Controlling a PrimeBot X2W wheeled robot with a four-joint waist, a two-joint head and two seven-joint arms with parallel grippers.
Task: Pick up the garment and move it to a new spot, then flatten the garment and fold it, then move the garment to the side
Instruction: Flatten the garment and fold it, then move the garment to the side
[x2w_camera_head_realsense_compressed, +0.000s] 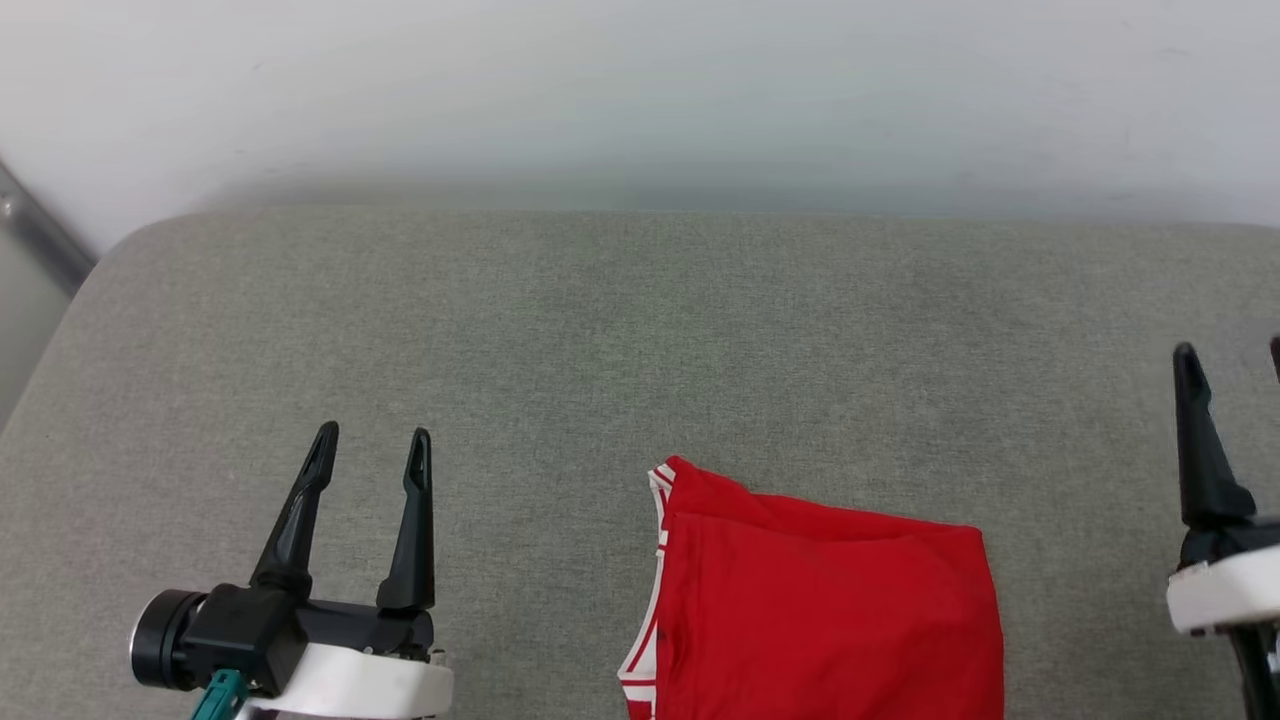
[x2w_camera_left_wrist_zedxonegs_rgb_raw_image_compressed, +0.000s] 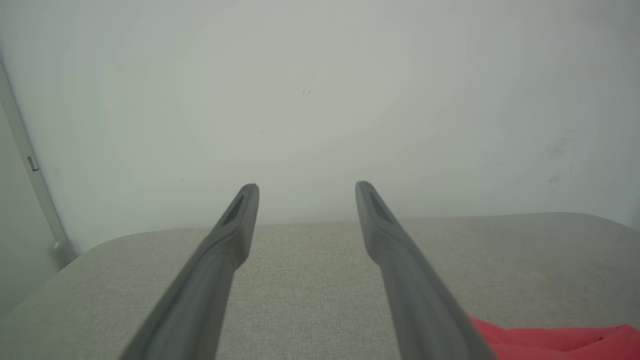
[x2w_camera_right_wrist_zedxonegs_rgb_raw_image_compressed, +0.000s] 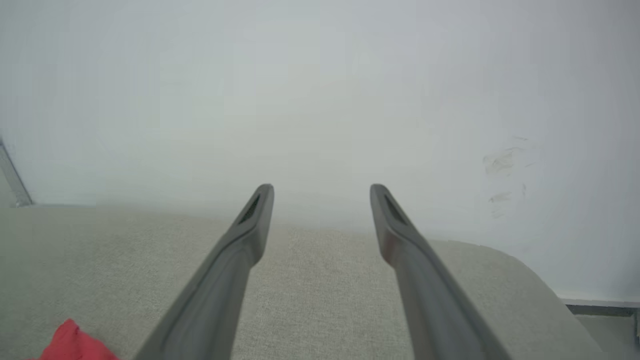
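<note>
The red garment (x2w_camera_head_realsense_compressed: 825, 610) lies folded into a flat rectangle at the near middle of the grey cushion, white-and-red striped trim along its left edge; its lower part runs off the head view. A corner of the garment (x2w_camera_left_wrist_zedxonegs_rgb_raw_image_compressed: 555, 340) shows at the lower right of the left wrist view, and a small red tip of the garment (x2w_camera_right_wrist_zedxonegs_rgb_raw_image_compressed: 75, 342) at the lower left of the right wrist view. My left gripper (x2w_camera_head_realsense_compressed: 372, 445) hovers open to its left, holding nothing. My right gripper (x2w_camera_head_realsense_compressed: 1230, 360) stands open at the right edge, apart from the cloth, one finger cut off by the frame.
The grey fabric cushion (x2w_camera_head_realsense_compressed: 600, 340) spans the scene, with a rounded far-left corner. A pale wall (x2w_camera_head_realsense_compressed: 640, 90) rises right behind it. A grey metal strip (x2w_camera_head_realsense_compressed: 35, 235) runs down the wall at the far left.
</note>
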